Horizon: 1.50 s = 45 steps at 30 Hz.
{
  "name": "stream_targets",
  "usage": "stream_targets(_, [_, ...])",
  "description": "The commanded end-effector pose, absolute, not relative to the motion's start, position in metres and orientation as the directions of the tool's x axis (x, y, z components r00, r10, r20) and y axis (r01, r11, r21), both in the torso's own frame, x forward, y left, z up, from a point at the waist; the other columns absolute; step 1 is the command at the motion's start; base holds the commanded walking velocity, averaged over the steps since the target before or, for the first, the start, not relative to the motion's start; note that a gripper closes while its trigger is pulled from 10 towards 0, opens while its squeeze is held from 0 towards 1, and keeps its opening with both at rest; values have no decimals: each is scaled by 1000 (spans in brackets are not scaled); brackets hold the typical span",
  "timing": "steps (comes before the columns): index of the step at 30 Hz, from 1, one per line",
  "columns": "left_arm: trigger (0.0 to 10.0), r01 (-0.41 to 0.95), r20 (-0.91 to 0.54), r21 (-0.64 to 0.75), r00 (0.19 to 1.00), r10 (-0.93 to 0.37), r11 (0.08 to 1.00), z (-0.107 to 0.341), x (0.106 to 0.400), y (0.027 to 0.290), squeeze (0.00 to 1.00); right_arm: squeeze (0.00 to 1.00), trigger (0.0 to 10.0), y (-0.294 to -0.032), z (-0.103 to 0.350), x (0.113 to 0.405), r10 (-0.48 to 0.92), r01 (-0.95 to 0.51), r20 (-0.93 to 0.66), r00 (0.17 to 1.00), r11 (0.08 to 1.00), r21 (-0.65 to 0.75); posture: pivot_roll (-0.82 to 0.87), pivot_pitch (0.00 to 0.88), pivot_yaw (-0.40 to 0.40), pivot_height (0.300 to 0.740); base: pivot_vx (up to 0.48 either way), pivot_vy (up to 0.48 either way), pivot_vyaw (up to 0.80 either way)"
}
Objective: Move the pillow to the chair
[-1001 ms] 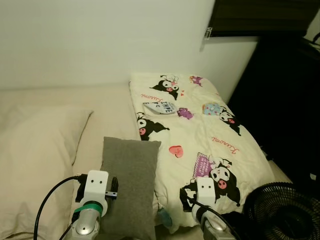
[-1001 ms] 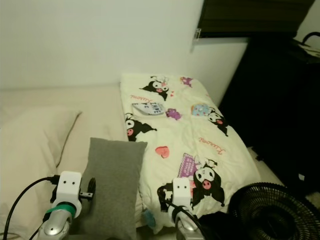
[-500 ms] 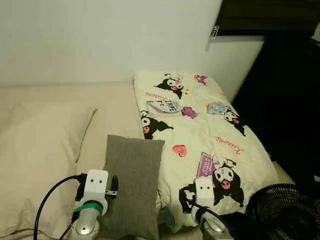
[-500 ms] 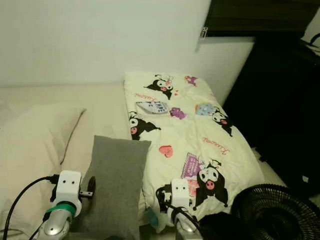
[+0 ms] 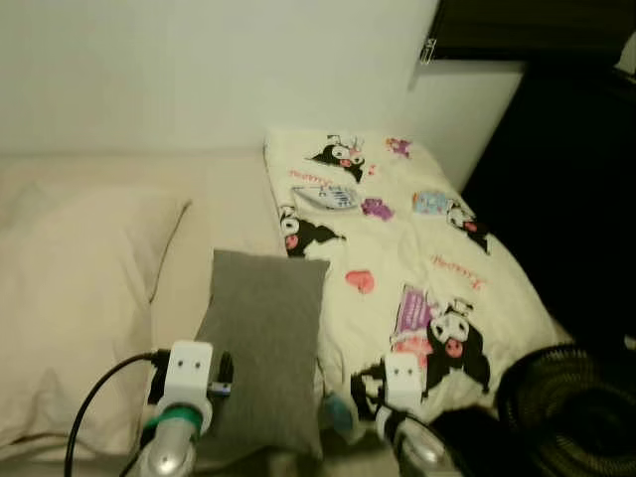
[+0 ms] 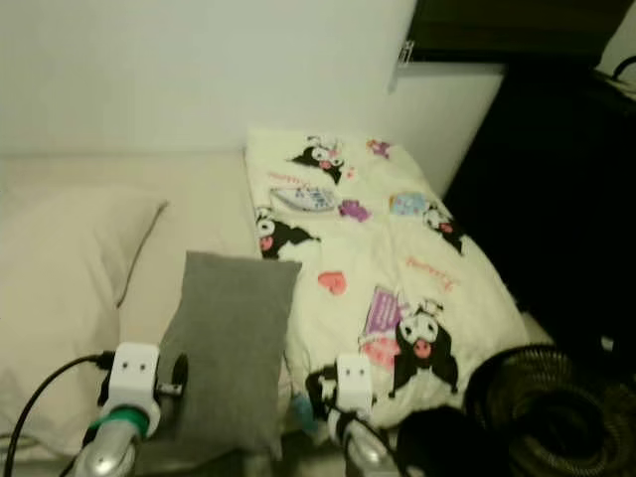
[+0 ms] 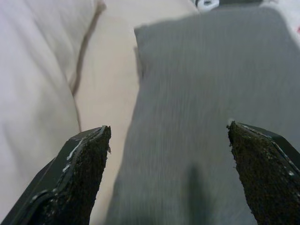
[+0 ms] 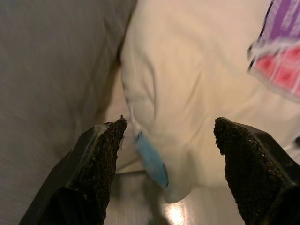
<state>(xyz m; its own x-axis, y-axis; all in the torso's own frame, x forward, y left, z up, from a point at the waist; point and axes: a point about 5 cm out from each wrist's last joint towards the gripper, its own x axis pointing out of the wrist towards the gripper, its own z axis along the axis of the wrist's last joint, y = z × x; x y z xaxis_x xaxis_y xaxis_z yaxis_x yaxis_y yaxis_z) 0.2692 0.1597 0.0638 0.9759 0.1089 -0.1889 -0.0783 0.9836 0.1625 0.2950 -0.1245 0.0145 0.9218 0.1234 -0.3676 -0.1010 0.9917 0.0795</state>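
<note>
We stand at a cream-sheeted bed against a white wall, our left gripper spread wide and empty just over the near end of the small grey fabric pillow, which lies flat directly ahead of it. Our right gripper is likewise wide apart and holding nothing, with the grey pillow to its left and the cream cartoon-print quilt ahead. Left of our left gripper lies a large cream pillow; right of our right gripper sits a black round fan before dark furniture.
</note>
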Motion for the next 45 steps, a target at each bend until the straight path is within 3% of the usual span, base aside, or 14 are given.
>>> stream_targets(1, [10000,-73,-206,167,973,107,983,59,266,159,0,0,10000,-125,7,289,122,-97,-394,911,992,81,67,69,-27,596,0,0,0])
stream_targets(10, [10000,-132,-191,184,967,167,974,60,265,170,0,0,10000,-123,8,290,136,-113,-391,910,990,82,69,74,-31,596,0,0,0])
stream_targets(13, [10000,-217,-151,150,959,239,965,65,265,186,0,0,10000,-119,13,295,163,-138,-366,916,986,95,69,82,-41,596,0,0,0])
stream_targets(22, [10000,-290,-86,132,949,302,948,75,283,234,0,0,10000,-102,45,324,203,-163,-272,941,974,160,49,121,-67,596,0,0,0])
stream_targets(26, [10000,-296,-52,123,951,304,947,79,290,242,0,0,10000,-98,54,331,204,-159,-248,947,969,189,46,128,-70,596,0,0,0])
stream_targets(33, [10000,-166,-95,40,981,169,985,75,312,245,0,0,10000,-85,76,343,269,-209,-160,950,926,315,-7,204,-78,596,0,0,0])
stream_targets(34, [10000,-127,-85,-69,989,121,990,77,316,245,451,0,10000,-83,79,344,297,-229,-148,943,905,358,-24,221,-74,596,0,0,0])
stream_targets(35, [10000,-127,-85,-69,989,121,990,77,316,245,451,0,10000,-83,79,344,297,-229,-148,943,905,358,-24,221,-74,596,0,0,0])
stream_targets(36, [10000,-112,-76,-124,992,103,986,78,318,245,1000,573,10000,-82,81,344,303,-228,-137,943,889,397,-40,238,-70,596,0,0,0])
stream_targets(37, [10000,-112,-58,-190,993,103,975,81,322,249,1000,1000,10000,-84,86,347,278,-184,-108,955,833,522,-63,254,-64,596,0,0,0])
stream_targets(40, [10000,-110,-25,-239,994,107,965,85,325,254,1000,1000,10000,-88,92,350,244,-143,-75,967,761,633,-77,262,-59,596,0,0,0])
stream_targets(45, [10000,-26,51,-292,998,42,956,97,333,251,1000,1000,10000,-94,97,354,216,-119,-51,975,703,701,-81,261,-50,596,0,0,0])
